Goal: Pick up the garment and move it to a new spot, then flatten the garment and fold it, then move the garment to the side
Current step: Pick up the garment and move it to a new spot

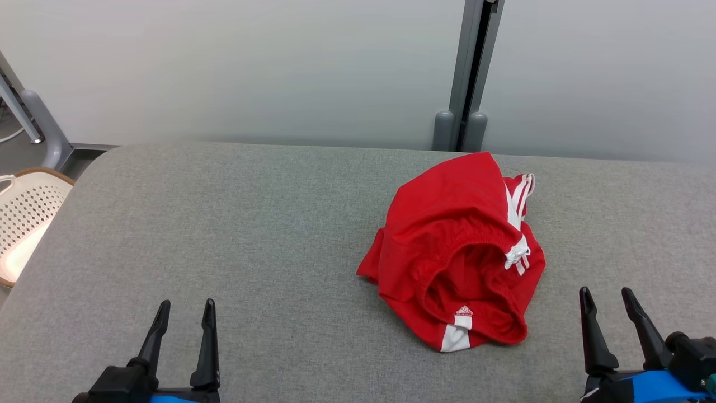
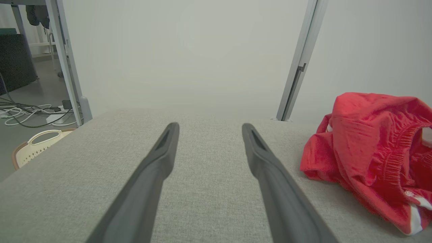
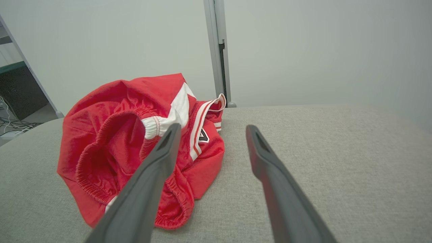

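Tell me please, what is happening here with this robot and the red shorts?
Nothing is handled yet. The red shorts lie crumpled in a heap on the grey table, toward the robot's right. The left gripper and the right gripper are both open and hold nothing, apart from the shorts. The right one is closer to them. Picking up has not started.

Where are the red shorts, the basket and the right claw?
red shorts (image 1: 447,224): head view, upper red cloth
basket (image 1: 28,211): head view, its holed side
right gripper (image 1: 606,294): head view, between its fingertips
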Motion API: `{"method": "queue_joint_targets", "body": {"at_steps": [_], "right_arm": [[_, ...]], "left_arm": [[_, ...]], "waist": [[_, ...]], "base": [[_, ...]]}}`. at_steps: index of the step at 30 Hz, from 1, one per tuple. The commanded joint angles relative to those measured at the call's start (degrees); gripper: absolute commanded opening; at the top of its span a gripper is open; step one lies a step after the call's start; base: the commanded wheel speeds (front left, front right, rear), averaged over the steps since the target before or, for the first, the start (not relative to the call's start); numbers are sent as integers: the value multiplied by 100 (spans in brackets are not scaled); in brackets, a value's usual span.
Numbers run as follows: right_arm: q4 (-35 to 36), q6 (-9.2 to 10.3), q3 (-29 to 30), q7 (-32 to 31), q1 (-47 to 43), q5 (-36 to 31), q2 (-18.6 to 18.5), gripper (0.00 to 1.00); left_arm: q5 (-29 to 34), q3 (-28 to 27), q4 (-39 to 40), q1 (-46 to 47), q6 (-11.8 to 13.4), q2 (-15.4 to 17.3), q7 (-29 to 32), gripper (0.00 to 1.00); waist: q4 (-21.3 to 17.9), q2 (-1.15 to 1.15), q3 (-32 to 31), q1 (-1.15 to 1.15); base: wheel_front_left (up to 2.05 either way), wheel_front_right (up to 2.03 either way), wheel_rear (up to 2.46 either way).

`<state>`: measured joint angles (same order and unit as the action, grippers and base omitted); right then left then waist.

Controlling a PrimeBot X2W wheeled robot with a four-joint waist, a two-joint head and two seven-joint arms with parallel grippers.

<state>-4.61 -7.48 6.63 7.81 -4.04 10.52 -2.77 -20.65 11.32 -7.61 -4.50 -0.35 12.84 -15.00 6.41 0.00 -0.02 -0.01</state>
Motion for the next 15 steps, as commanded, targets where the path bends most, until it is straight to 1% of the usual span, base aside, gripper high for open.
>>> {"method": "queue_joint_targets", "body": {"at_steps": [1,7,15], "right_arm": [[18,-3,-2,-9,-86,-23,-20,100],[54,-3,-54,-92,-106,5,-20,100],[14,-3,-139,-64,-41,77,-20,100]], "left_arm": [[22,-31,-12,-27,-28,-2,-25,100],[164,-64,-236,-53,-209,-16,-26,100],[257,-66,-296,136,-302,-65,-25,100]], "waist": [[2,0,-5,1],[-30,0,1,1],[-148,0,70,1]], "base": [[0,0,0],[0,0,0],[0,0,0]]}}
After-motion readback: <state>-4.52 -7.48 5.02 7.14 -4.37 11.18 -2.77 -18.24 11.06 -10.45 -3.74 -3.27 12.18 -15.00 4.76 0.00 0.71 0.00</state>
